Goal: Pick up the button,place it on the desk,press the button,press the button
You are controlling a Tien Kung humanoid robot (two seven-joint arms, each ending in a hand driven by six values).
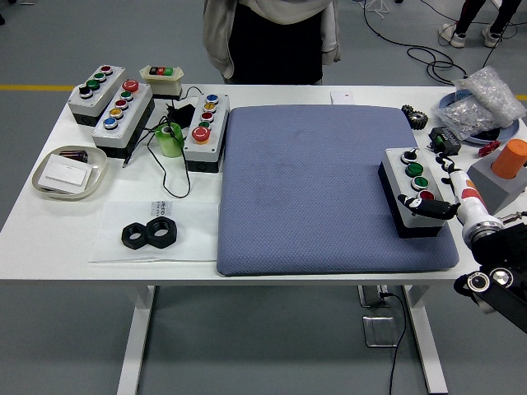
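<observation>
The fingers (428,206) of the robot's right hand (449,193) curl around the near right corner of a grey button box with a white top and a row of coloured push-buttons (413,191), one black fingertip lying over the box's front end, another finger up along its right side. The hand isn't gripping the box, as far as I can see from here. The box sits on the right edge of a large blue-grey quilted mat (329,189) that covers the middle of the white table (49,230).

Behind the hand, a grey block with an orange knob (506,169) stands near the table's right edge, just beside a clear plastic bag on a blue plate (486,103).

Across the table on the left stand three more button boxes (123,111), a green tape roll (171,140), a beige dish (70,173) and two black hexagonal nuts (146,234) on a clear sheet.

A person in a light jacket (272,37) stands at the far side.
</observation>
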